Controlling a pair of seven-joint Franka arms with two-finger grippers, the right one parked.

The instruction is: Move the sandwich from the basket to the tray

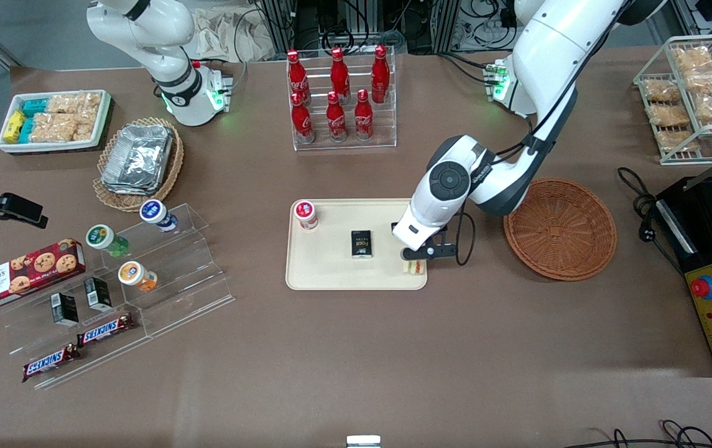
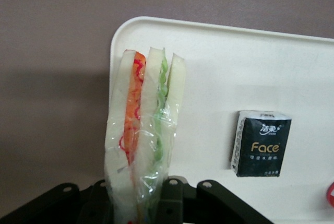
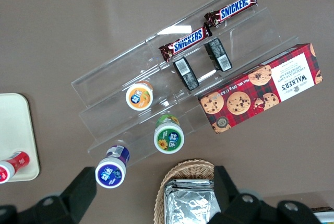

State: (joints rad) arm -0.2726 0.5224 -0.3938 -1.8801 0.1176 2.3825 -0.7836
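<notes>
Sandwich (image 2: pixel 143 135) sat clamped between the gripper's (image 1: pixel 416 266) closed fingers, over the tray's (image 1: pixel 331 280) corner nearest the basket (image 1: pixel 560 228).

Wrapped sandwich (image 2: pixel 143 135) upright in claw (image 1: pixel 416 266) over tray (image 1: pixel 331 277) corner.
</notes>
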